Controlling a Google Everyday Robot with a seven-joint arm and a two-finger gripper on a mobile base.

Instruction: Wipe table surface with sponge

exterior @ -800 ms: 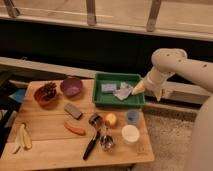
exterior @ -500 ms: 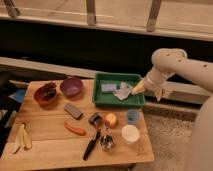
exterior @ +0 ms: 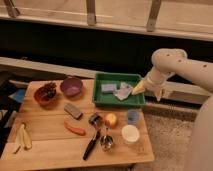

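A blue-grey sponge (exterior: 108, 88) lies in the green tray (exterior: 118, 101) at the back right of the wooden table (exterior: 50, 142). A crumpled pale cloth or wrapper (exterior: 123, 92) lies beside it in the tray. My gripper (exterior: 148, 90) hangs from the white arm (exterior: 175, 62) at the tray's right edge, well above its rim. Its yellowish fingers (exterior: 139, 88) stand apart, open and empty. The gripper is to the right of the sponge and does not touch it.
On the table are a purple bowl (exterior: 71, 86), a red bowl of dark fruit (exterior: 46, 93), a grey block (exterior: 73, 110), a carrot (exterior: 74, 128), a banana peel (exterior: 21, 137), an apple (exterior: 110, 119), a blue cup (exterior: 132, 116), a white cup (exterior: 130, 134) and a dark-handled utensil (exterior: 92, 143).
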